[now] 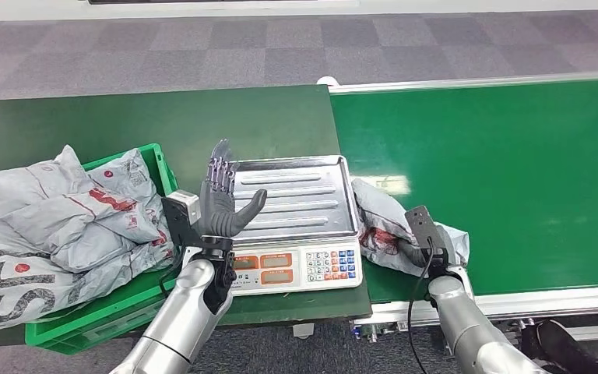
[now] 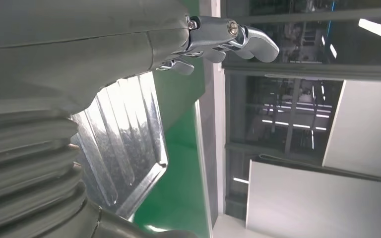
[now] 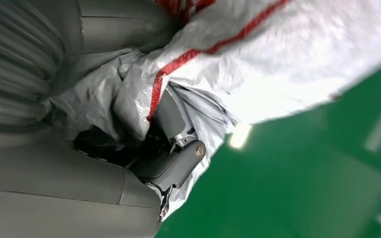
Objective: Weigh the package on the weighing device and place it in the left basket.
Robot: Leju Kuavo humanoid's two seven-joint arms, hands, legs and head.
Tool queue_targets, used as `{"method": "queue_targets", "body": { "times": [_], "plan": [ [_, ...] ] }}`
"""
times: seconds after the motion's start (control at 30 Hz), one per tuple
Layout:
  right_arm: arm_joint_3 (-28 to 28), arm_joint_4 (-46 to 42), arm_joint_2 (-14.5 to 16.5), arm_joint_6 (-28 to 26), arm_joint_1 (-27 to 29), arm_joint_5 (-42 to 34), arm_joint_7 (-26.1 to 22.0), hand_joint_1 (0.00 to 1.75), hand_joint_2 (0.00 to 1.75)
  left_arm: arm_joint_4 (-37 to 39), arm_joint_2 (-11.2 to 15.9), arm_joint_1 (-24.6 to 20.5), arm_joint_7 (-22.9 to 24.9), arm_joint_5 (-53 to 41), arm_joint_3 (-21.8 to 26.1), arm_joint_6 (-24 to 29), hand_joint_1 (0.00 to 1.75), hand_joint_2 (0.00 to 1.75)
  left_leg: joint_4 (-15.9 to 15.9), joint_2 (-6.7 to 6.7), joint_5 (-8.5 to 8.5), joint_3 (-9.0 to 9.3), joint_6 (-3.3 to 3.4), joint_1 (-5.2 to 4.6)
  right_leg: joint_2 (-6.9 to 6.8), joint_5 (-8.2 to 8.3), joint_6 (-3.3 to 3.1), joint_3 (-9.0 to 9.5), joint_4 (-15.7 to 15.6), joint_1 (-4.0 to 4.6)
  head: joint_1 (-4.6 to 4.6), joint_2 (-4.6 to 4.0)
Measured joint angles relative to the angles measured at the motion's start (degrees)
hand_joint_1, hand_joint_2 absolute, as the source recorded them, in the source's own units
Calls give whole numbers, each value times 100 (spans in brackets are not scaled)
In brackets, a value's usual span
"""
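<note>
**Package gripped beside the scale, not yet weighed**

The package [image 1: 381, 226], a crumpled grey mailing bag with red print, lies on the green belt [image 1: 514, 179] just to the right of the scale [image 1: 296, 234], touching or nearly touching the edge of its steel tray [image 1: 296, 191]; the right hand [image 1: 424, 249] is closed on the bag's near end, and the right wrist view shows its fingers [image 3: 178, 163] buried in folds of the plastic; the tray itself is bare.

The left hand [image 1: 222, 199] stands upright at the scale's left front corner, fingers spread and holding nothing; the left wrist view looks past it along the tray's ribs.

To the left of the scale sits the green basket [image 1: 160, 164], heaped with similar grey bags [image 1: 70, 226] that spill over its rim.

Risks, as I judge them: the grip is on loose film rather than the contents, so the bag could slip or sag when lifted; a trailing corner may catch the tray's raised lip; if part of it rests on the belt, the reading would be false; the open left hand stands close to the tray and could touch it; the full basket leaves little room, so another bag may slide off.
</note>
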Motion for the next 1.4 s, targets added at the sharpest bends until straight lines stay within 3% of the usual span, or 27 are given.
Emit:
{"method": "queue_targets", "body": {
  "times": [0.13, 0.33, 0.63, 0.83, 1.07, 1.4],
  "plan": [
    [0, -482, -44, -30, -96, -34, -302, 175, 175, -9, 28, 46, -27, -18, 47, 27, 0, 175, 1, -6, 2, -13, 2, -5, -3, 0, 0, -14, 0, -3, -1, 0],
    [7, -1293, -215, -77, -193, -249, -363, 175, 175, -9, 81, 108, -95, -18, 123, 50, 0, 175, 2, -24, 2, -18, 3, -7, -19, -4, 5, -18, -1, -5, 0, 0],
    [63, -3013, -724, -405, 572, -872, -174, 175, 175, 47, 132, 113, -119, 6, 138, 19, 0, 175, 4, -50, 0, -32, 6, -18, -44, -14, 19, -21, -2, -16, 0, 0],
    [187, -3593, -877, -219, 919, -952, 15, 175, 175, 126, 125, 95, -120, 8, 137, -43, 0, 175, 3, -46, 0, -35, 7, -19, -43, -14, 20, -24, -2, -17, 1, 0],
    [946, -3328, -552, -71, 877, -509, 155, 175, 175, 296, 33, -94, -149, -83, 133, -31, 0, 175, 2, -45, 6, -36, 9, -17, -42, -14, 19, -27, 5, -14, 0, 0],
    [1867, -2343, 141, 218, 149, -507, 151, 175, 175, 463, -58, -242, -175, -105, 84, 111, 0, 175, 3, -44, 8, -37, 7, -18, -40, -14, 19, -31, 6, -16, 1, 0]
  ]
}}
